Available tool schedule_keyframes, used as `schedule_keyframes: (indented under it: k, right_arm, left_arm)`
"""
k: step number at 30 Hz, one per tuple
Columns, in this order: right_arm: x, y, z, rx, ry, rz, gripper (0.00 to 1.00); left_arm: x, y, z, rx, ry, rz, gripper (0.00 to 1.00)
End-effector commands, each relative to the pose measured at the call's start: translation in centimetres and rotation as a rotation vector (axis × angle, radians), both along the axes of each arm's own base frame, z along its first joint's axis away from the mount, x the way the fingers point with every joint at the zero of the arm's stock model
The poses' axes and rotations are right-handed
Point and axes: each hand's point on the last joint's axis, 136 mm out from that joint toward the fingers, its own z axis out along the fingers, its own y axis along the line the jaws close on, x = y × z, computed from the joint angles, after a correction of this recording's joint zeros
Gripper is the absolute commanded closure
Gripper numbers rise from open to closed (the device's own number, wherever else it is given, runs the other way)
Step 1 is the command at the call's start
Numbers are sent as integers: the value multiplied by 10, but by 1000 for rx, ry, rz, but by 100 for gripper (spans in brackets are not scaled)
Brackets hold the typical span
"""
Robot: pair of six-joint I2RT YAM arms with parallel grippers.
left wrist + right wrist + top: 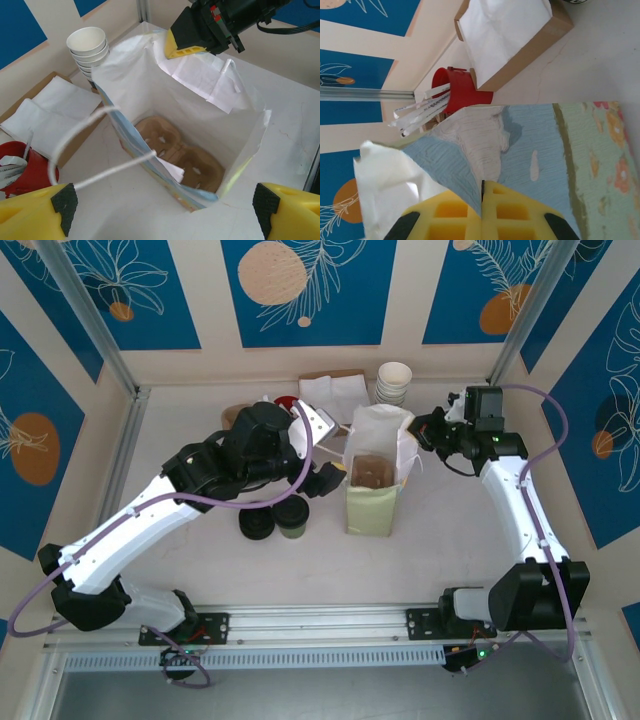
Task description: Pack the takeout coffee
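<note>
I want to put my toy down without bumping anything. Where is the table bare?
Bare: the table in front of the paper bag, and between the bag and the right arm. Crowded: takeout coffee and black lids left of the bag, napkins and white cups behind it.

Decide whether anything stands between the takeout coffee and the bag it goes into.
Nothing visible lies on the table between the takeout coffee and the paper bag. The bag's mouth is open, its rim pinched by the right gripper. Its cord handle loops out from the near wall.
</note>
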Motion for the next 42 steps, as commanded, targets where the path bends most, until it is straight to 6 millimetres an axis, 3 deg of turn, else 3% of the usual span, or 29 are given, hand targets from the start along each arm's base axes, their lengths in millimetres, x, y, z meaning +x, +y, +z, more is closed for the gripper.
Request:
schedule_keyframes:
  k: [1, 11, 18, 23, 28, 35, 38, 42]
  right_arm:
    - [1, -5, -17, -24, 31, 1, 100]
    - [1, -24, -19, -50, 43, -17, 100]
    - [-2, -43, -7, -83, 30, -26, 62]
    - [-11, -59, 20, -108, -17, -40, 49]
    - [-28, -72, 54, -101, -102, -65, 45]
    - [-66, -61, 96, -132, -188, -19, 46]
    - [-84, -53, 103, -137, -183, 16, 47]
    - [-108, -40, 98, -124, -151, 66, 48]
  left_arm:
    - [1, 7, 5, -18, 1, 29, 8]
    - [-3, 4, -1, -10, 42, 14, 8]
    - [3, 15, -5, 11, 51, 88, 2]
    - [-1, 26, -8, 0, 40, 105, 0]
    - [-5, 37, -10, -22, 62, 135, 0]
    - [-5, 53, -18, -72, 87, 223, 0]
    - [-4, 62, -24, -107, 91, 272, 0]
    - [-4, 74, -44, -85, 101, 322, 0]
